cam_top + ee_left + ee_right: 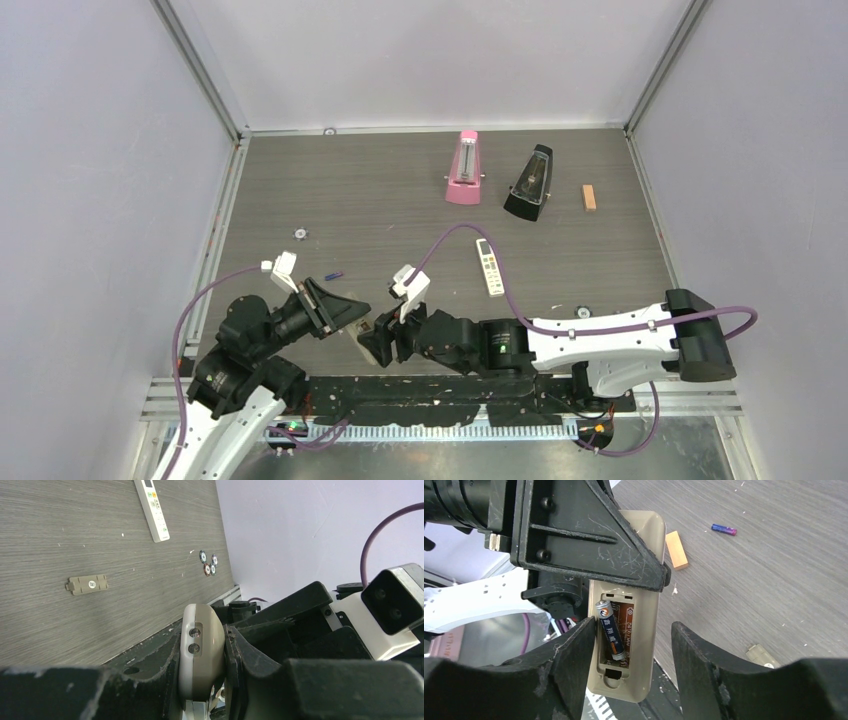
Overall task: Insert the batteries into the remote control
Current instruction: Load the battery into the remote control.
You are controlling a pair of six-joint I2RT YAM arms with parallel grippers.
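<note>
Right wrist: left pincer [202, 652] clenched on the remote control [644, 630], open back towards me. One battery [610, 630] lies along its long axis, slightly askew. Right pincer [631, 630], released, straddles it. Spare battery [724, 529] lies well off on the bench [774, 580].

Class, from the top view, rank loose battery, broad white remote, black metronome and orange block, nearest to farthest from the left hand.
1. loose battery, near left hand
2. broad white remote, centre
3. black metronome, back
4. orange block, back right
</note>
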